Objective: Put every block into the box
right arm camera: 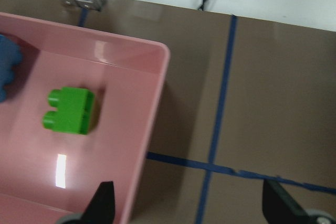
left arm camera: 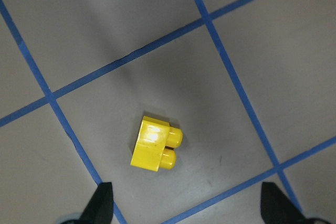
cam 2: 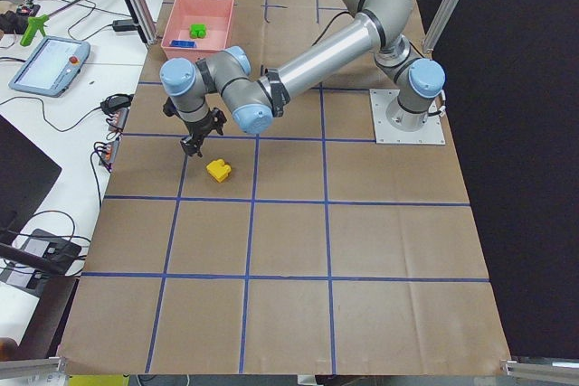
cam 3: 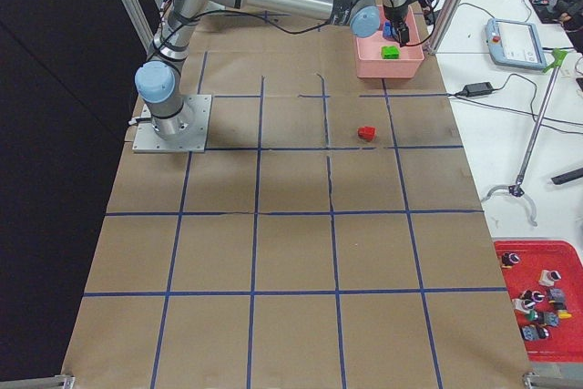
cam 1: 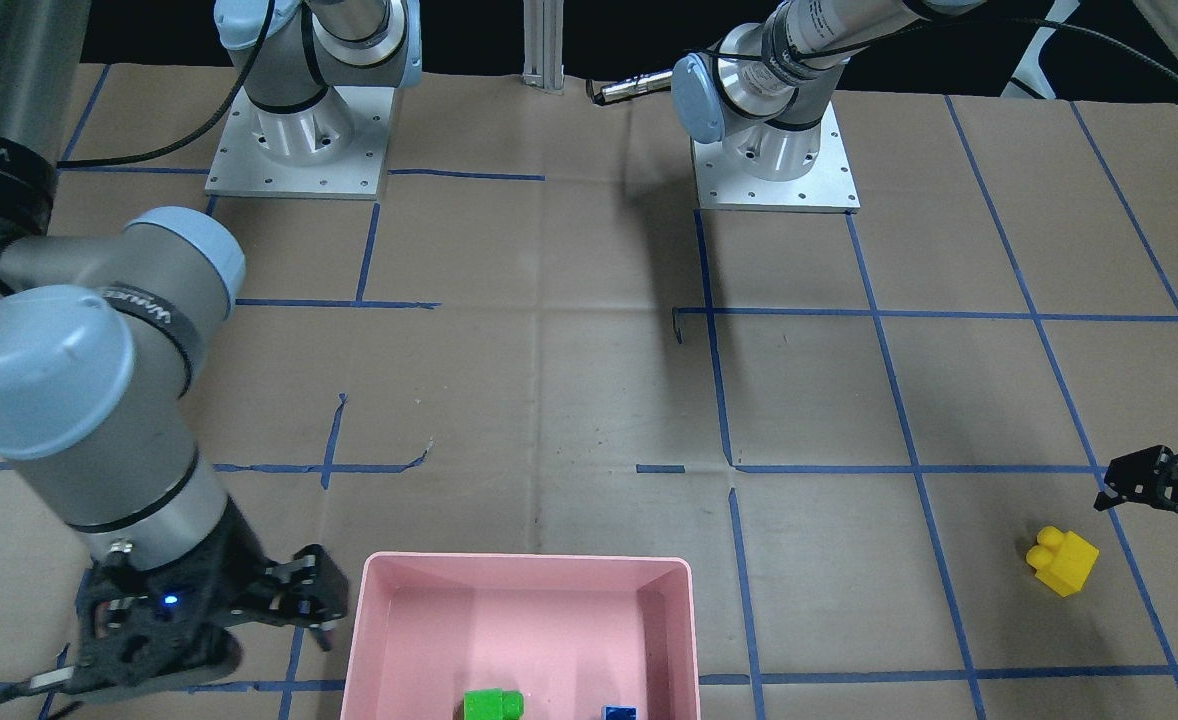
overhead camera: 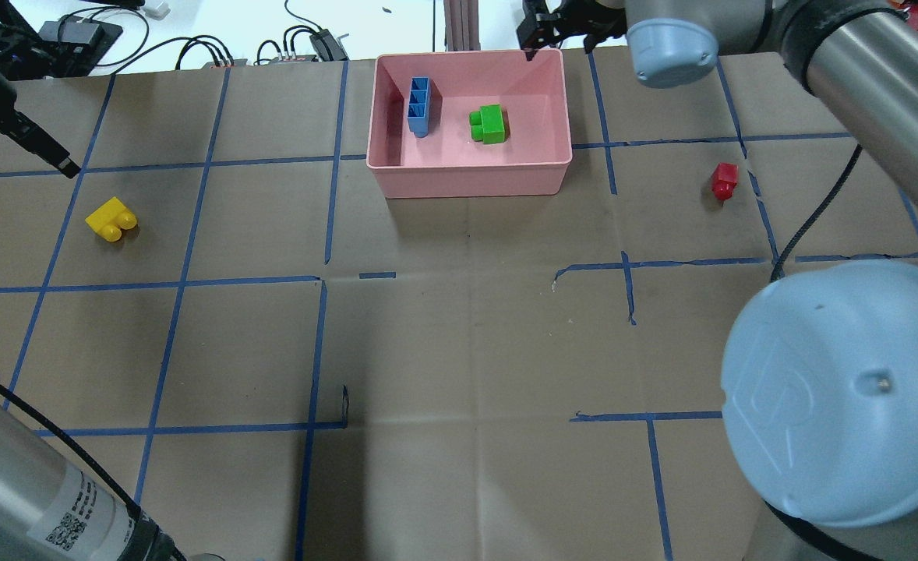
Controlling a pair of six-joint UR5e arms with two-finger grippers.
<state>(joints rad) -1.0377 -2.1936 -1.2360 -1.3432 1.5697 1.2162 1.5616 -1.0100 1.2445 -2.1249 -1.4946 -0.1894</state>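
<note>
My left gripper (left arm camera: 189, 205) hangs with jaws wide over the yellow block (left arm camera: 156, 144), which lies on the table at about 8 o'clock of the box (overhead camera: 474, 181) and well apart from it. In my left wrist view its studs point toward 3 o'clock. I judge I should slide toward 11 o'clock until it is centred, set my pads on its flat faces rather than the studs, then descend and close. My right gripper (right arm camera: 189, 205), also wide and empty, is at the box's corner; the green block (overhead camera: 490, 125) and blue block (overhead camera: 419, 105) lie inside, and the red block (overhead camera: 725, 181) is on the table at 4 o'clock of the box.
</note>
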